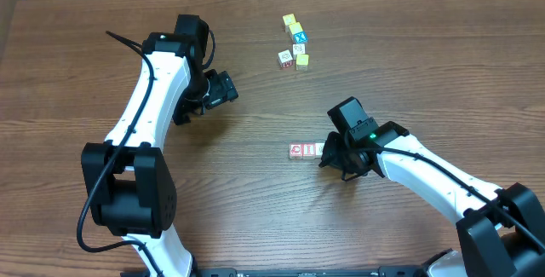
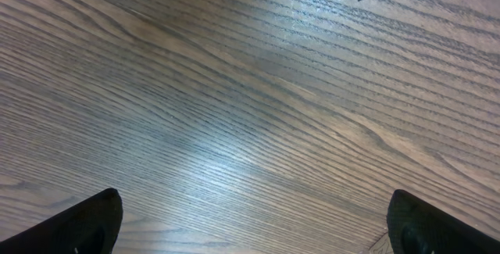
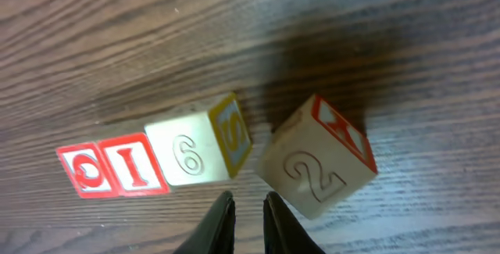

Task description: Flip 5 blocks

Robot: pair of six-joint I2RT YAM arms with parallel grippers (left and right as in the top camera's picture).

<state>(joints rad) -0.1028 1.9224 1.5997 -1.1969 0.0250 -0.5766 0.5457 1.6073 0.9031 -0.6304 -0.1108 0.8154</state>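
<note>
Three blocks lie in a row on the wood in the right wrist view: two red-framed ones (image 3: 82, 168) (image 3: 141, 164) and a pale block with a 6 (image 3: 191, 152). Just right of them a fourth pale block marked 2 (image 3: 316, 160) sits tilted, apart from the row. My right gripper (image 3: 248, 198) points at the gap between the 6 and the 2, its jaws almost together with nothing between them. Overhead, the row (image 1: 305, 150) lies just left of the right gripper (image 1: 328, 153). My left gripper (image 1: 223, 89) (image 2: 251, 198) is wide open over bare wood.
A cluster of small cubes stands at the back: two pale red-marked ones (image 1: 284, 57) (image 1: 299, 49), yellow-topped ones (image 1: 289, 20) and a blue-topped one (image 1: 298, 36). The left arm (image 1: 153, 89) stretches over the table's left half.
</note>
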